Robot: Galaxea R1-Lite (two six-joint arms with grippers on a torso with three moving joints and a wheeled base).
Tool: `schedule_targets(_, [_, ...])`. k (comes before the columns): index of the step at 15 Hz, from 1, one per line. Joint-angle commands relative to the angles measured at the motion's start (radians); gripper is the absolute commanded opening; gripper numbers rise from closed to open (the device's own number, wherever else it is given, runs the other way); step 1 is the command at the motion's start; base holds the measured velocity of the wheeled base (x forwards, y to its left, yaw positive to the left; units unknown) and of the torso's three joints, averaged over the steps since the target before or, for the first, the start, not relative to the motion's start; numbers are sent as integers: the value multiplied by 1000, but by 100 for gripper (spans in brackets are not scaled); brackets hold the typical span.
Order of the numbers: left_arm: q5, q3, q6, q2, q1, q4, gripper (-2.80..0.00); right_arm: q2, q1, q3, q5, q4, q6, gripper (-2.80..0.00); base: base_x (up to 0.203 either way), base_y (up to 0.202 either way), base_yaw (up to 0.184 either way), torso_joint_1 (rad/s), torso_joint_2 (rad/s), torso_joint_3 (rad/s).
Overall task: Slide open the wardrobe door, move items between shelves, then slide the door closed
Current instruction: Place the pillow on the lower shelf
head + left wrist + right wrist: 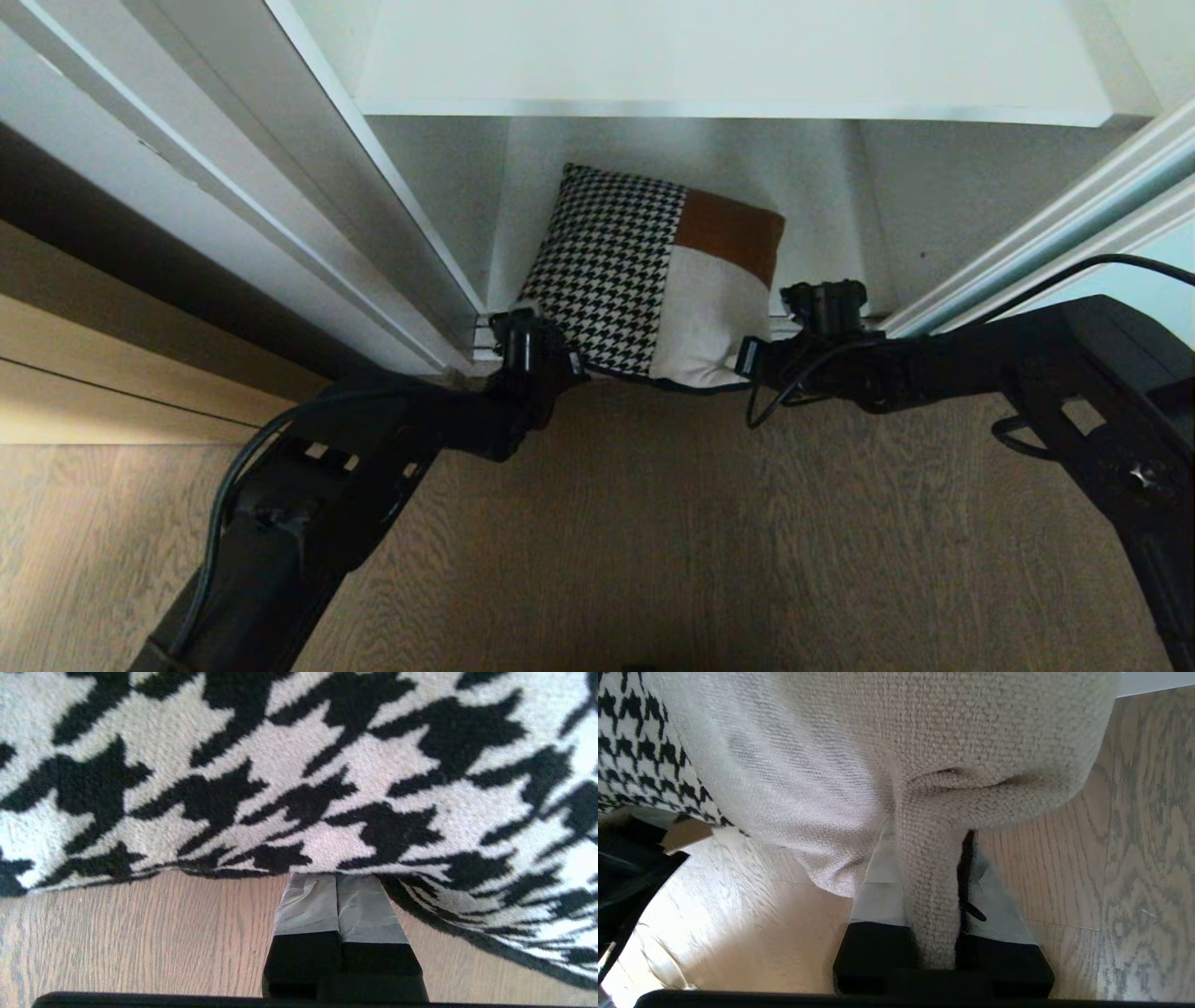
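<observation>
- Floor: grey-brown wood-grain boards, fills the lower half of my head view.
- Wardrobe is open in front of me; white shelf spans across the top, grey-white inner walls below it.
- Sliding wardrobe door sits at the right edge, pale aqua glass in a slim white frame; white frame rails run down the left.
- Tan wood panel far left, beside a dark strip.
- Cushion stands tilted in the wardrobe's bottom opening, lower edge out over the floor; houndstooth left, rust patch top right, cream below.
- My left gripper: fingers pressed together, empty, tips touching the cushion's houndstooth edge just above the floor.
- My right gripper: clamped on a fold of the cream corner, black edging caught between the pads.
</observation>
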Motion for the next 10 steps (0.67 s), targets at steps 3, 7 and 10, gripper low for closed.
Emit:
schedule_targets(3, [3, 0, 1, 22, -1, 6, -280, -18, 2, 7, -5, -6, -16, 0, 0, 0, 0, 0, 0, 0])
schedule_targets(7, [3, 10, 5, 23, -12, 8, -280, -97, 1, 56, -5, -5, -17, 0, 0, 0, 0, 0, 0, 0])
schedule_targets(10, [3, 10, 22, 19, -28, 7, -280, -147, -9, 82, -5, -4, -17, 0, 0, 0, 0, 0, 0, 0])
